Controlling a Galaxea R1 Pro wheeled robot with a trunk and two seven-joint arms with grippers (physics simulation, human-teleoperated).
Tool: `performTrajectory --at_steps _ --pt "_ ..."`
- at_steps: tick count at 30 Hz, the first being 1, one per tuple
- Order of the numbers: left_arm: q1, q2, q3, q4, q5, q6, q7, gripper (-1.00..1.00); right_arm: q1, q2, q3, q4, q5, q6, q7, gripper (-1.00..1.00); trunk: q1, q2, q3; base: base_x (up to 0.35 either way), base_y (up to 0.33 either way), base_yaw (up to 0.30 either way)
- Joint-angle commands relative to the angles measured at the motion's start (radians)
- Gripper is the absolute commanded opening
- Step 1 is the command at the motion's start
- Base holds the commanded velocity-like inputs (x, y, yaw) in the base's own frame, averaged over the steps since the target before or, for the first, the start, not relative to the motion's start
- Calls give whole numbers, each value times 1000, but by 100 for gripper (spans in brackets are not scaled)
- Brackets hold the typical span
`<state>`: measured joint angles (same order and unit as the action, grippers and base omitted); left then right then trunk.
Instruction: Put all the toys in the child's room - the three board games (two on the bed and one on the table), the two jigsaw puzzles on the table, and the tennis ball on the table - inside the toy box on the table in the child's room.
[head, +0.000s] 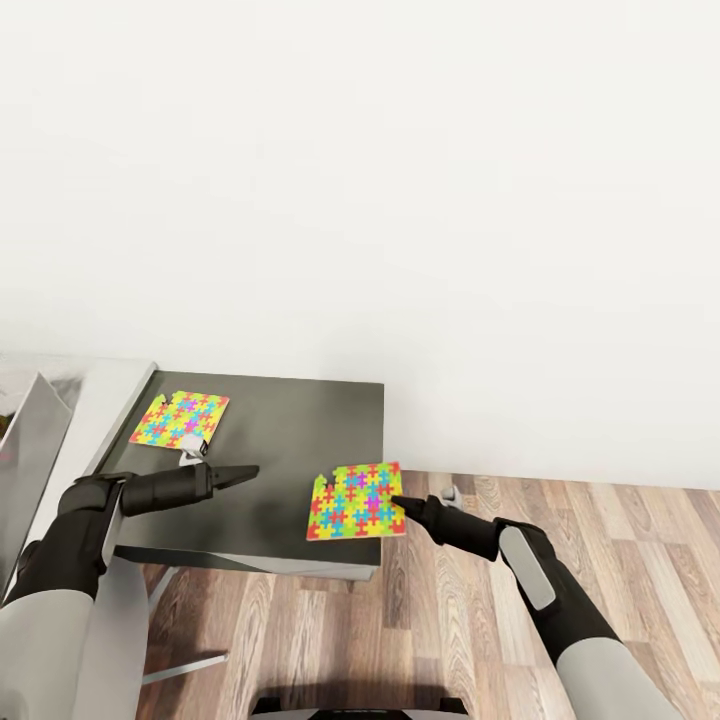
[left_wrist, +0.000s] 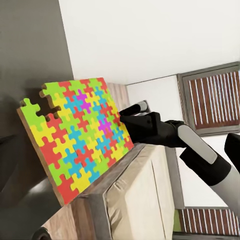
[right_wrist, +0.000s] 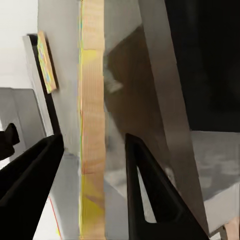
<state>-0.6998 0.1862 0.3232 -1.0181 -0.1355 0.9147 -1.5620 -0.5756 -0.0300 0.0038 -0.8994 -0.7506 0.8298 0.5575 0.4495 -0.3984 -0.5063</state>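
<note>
A jigsaw puzzle (head: 355, 501) lies flat at the dark surface's (head: 290, 420) edge, straddled by the right gripper's (head: 400, 503) parted jaws; the left gripper's (head: 245, 470) jaws are wide apart.

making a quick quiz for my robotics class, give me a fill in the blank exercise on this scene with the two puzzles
1. The dark grey cabinet top carries ____ colourful square jigsaw puzzle panels.
2. The near puzzle panel overhangs the top's side edge, and the ____ gripper straddles its edge.
3. In the right wrist view that panel's edge sits between the two fingers, which stand ____ from it.
4. The far puzzle panel lies beyond the ____ gripper.

Missing words: two; right; apart; left
</note>
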Motion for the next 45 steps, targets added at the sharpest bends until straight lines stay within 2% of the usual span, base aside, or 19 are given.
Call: performTrajectory --at_steps 1,7,12,16,19,23,28,35,41,45 --pt "-1 -1 2 -1 -11 11 -9 100 1 -1 1 -2 -1 4 12 -100 1 -2 -1 0 0 0" --pt "-2 0 2 -1 -14 13 -9 100 5 -12 3 -156 3 -48 87 -100 1 -2 8 0 0 0" --pt "-3 5 2 -1 -13 18 -9 100 5 -71 2 -216 0 -61 177 -100 1 -2 16 0 0 0" --pt "-4 9 4 -1 -11 41 -9 100 5 -92 -12 -227 -1 -63 286 -100 1 -2 23 0 0 0" --pt "-4 13 5 -1 -10 47 -9 100 15 -96 -48 -244 0 -63 366 -100 1 -2 28 0 0 0" --pt "-4 12 5 -1 -10 48 -9 100 84 -97 -126 -331 5 -62 452 -100 1 -2 33 0 0 0" --pt "-4 12 -7 -1 -10 49 -9 100 128 -96 -163 -403 11 -63 466 -100 1 -2 35 0 0 0" --pt "-4 12 -10 -1 -10 49 -9 100 131 -94 -164 -407 15 -73 463 -100 1 -2 37 0 0 13" --pt "-4 12 -11 -1 -10 49 -9 100 133 -91 -159 -407 32 -154 464 -100 1 -2 45 0 0 85" --pt "-4 12 -12 -1 -10 49 -9 100 134 -92 -159 -401 34 -171 465 -100 1 -2 51 0 0 96"
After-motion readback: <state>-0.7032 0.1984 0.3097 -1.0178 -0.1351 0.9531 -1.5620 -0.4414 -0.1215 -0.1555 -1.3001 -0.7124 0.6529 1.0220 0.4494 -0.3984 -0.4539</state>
